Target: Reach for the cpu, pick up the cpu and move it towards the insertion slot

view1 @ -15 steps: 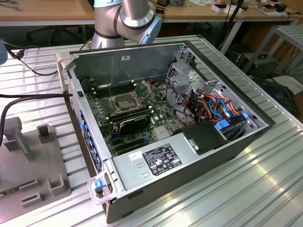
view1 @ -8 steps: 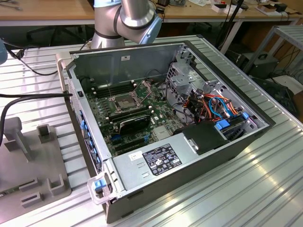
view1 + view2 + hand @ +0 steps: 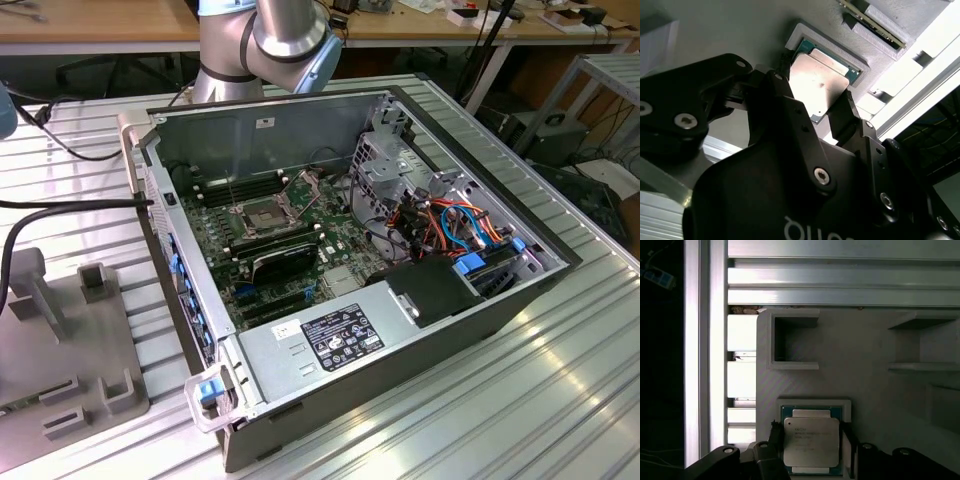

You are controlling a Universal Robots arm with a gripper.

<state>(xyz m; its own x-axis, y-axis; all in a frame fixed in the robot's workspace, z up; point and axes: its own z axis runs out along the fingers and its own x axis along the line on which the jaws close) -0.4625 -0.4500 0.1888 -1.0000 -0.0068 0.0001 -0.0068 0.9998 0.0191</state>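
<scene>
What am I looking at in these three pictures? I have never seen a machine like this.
The exterior view comes from a camera off the machine. It shows a silver and blue robot arm behind an open grey metal computer case on a ribbed aluminium table. Inside the case lies the insertion slot, a small square socket with a silver frame and a dark centre.

The two wrist views come from cameras riding on the arm. In both, the arm's black end effector is down at the cpu, a square silver-topped chip lying in a recess of a pale grey plastic holder. I cannot tell whether the chip is gripped yet.
</scene>
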